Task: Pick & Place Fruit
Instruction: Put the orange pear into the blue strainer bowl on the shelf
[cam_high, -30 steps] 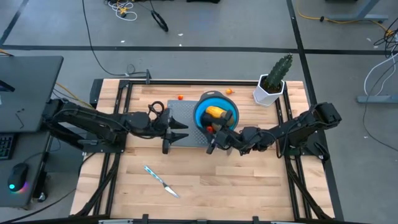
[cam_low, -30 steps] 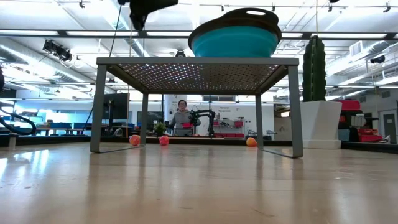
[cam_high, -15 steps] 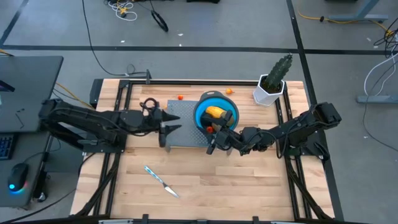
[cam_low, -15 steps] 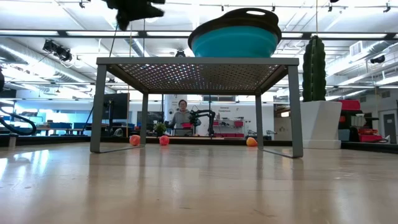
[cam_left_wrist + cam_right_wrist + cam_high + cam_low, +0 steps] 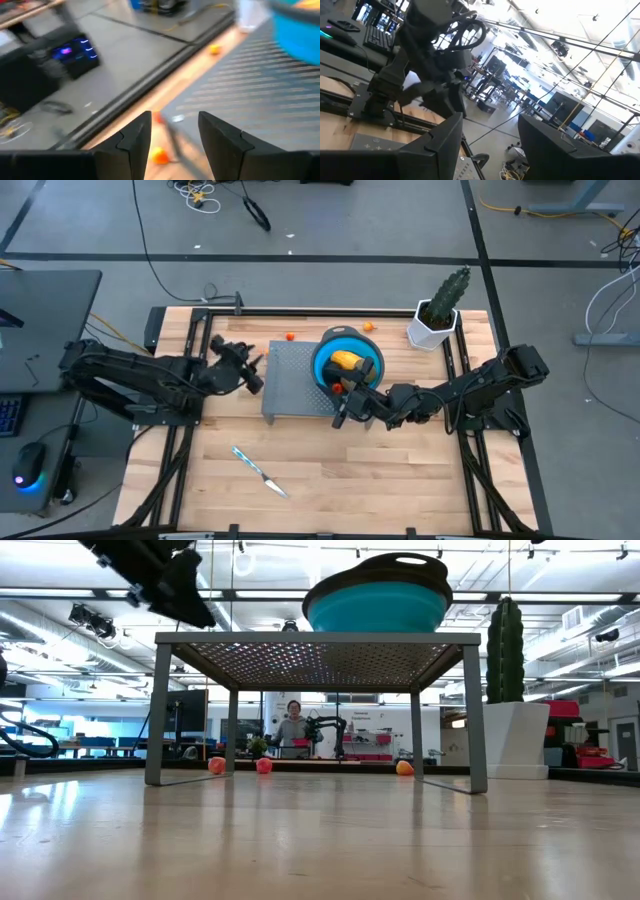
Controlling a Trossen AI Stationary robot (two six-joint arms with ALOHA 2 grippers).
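A round blue bowl (image 5: 347, 358) stands on a grey perforated rack (image 5: 293, 376) and holds a yellow-orange oval fruit (image 5: 345, 360) and red pieces (image 5: 338, 387). Tiny orange pieces lie on the table at the far side (image 5: 290, 336) (image 5: 367, 326). Three small pieces (image 5: 263, 765) show under the rack in the low view. My left gripper (image 5: 254, 378) (image 5: 175, 132) is open at the rack's left edge, tipped down toward an orange piece (image 5: 160, 156). My right gripper (image 5: 345, 408) (image 5: 490, 142) is open just near of the bowl, pointing left.
A knife with a light blue handle (image 5: 260, 470) lies on the wood toward the near-left. A potted cactus (image 5: 440, 310) stands at the far-right corner. The rack's legs (image 5: 157, 710) stand on the table with free room beneath. A person (image 5: 292, 728) sits far behind.
My left gripper has drawn back from over the rack toward the table's left edge, dropping lower and tipping its fingers downward. The right arm, the bowl and the fruit have stayed put.
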